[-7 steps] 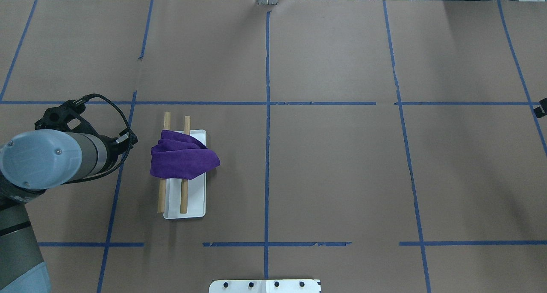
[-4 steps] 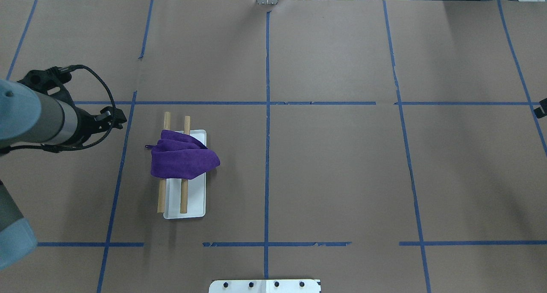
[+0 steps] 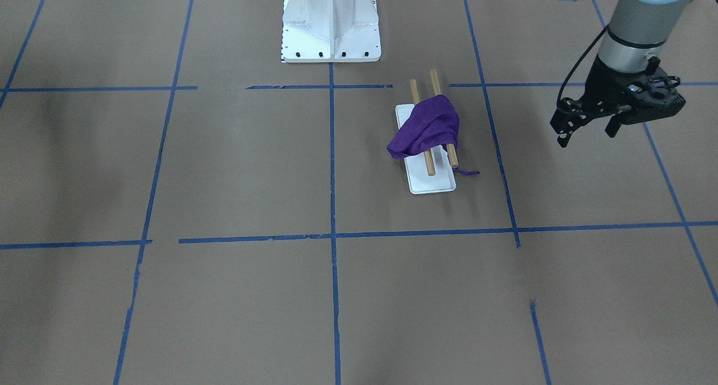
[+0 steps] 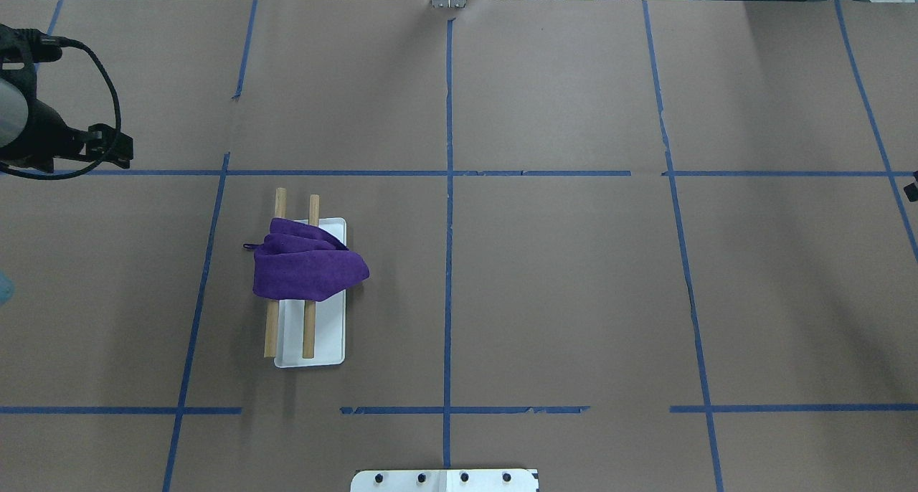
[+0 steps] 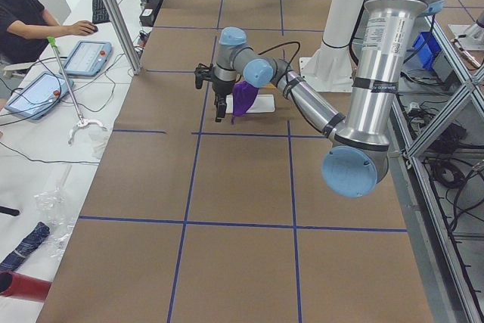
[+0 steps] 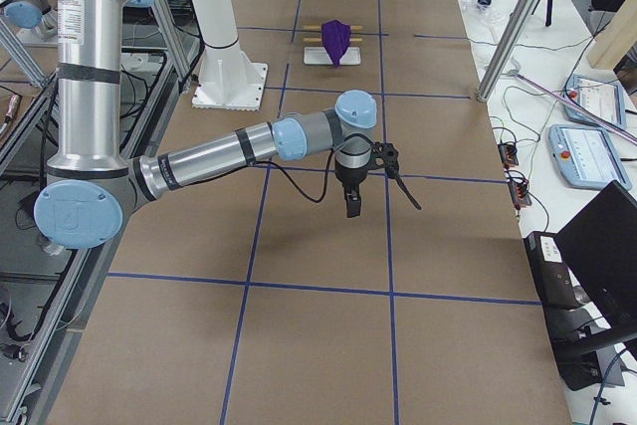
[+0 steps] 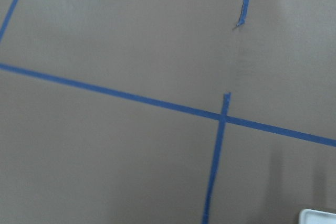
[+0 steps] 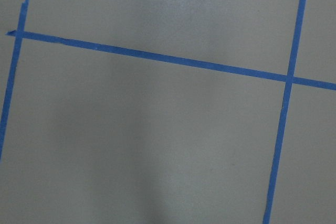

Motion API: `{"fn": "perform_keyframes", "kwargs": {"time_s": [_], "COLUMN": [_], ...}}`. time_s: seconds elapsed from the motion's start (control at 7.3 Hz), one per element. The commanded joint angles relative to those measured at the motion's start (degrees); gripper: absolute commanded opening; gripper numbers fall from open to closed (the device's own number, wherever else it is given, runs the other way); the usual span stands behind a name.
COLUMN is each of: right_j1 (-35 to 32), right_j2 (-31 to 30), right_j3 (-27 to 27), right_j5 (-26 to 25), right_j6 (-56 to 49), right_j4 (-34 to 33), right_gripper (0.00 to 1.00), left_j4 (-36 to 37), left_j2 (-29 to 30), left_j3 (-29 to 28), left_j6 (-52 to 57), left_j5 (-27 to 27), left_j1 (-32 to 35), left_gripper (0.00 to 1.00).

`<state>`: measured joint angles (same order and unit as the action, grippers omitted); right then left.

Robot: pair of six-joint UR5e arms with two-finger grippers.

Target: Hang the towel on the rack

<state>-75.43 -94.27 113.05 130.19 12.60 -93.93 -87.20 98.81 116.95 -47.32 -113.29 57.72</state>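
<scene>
We see the purple towel (image 3: 426, 128) draped across both wooden dowel rods (image 3: 429, 166) of the rack (image 3: 433, 186), with bare rod ends showing beyond it at each end and one corner sagging over the side of the white tray base. The rack stands on the brown paper-covered table (image 3: 224, 166), near the white pedestal (image 3: 331, 20). Our left gripper (image 3: 586, 133) hangs above the table well apart from the rack, jaws spread with nothing between them. Our right gripper (image 6: 373, 196) hovers far from the rack; its jaws are parted
</scene>
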Motion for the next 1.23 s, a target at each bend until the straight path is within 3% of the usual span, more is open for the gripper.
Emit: {"fn": "perform_keyframes", "kwargs": {"time_s": [0.0, 0.14, 0.27, 0.55, 1.1], "right_j1": [-2.43, -2.87, -3.14, -5.58, -10.34], "right_j2": [-0.03, -0.03, -0.03, -0.03, -0.29], "right_j3": [-2.12, -2.3, -2.39, -3.87, -7.66], "right_j5": [3.29, 3.48, 3.66, 5.67, 9.54], "right_j6": [-0.21, -0.21, -0.21, -0.38, -4.69], "right_j4": [0.06, 0.06, 0.06, 0.06, 0.07], "right_gripper": [1.0, 1.0, 1.0, 1.0, 1.0], "left_j4": [-0.08, 0.01, 0.1, 0.01, 0.36], "left_j2": [-0.1, -0.71, -0.63, -0.28, -0.81], "left_j3": [-6.7, -10.74, -14.17, -18.14, -27.19], "left_j6": [23.65, 34.9, 41.54, 43.09, 56.95], "left_j5": [-12.78, -17.97, -18.54, -18.29, -18.11], "left_j1": [12.79, 18.6, 22.14, 24.61, 31.13], "left_gripper": [1.0, 1.0, 1.0, 1.0, 1.0]}}
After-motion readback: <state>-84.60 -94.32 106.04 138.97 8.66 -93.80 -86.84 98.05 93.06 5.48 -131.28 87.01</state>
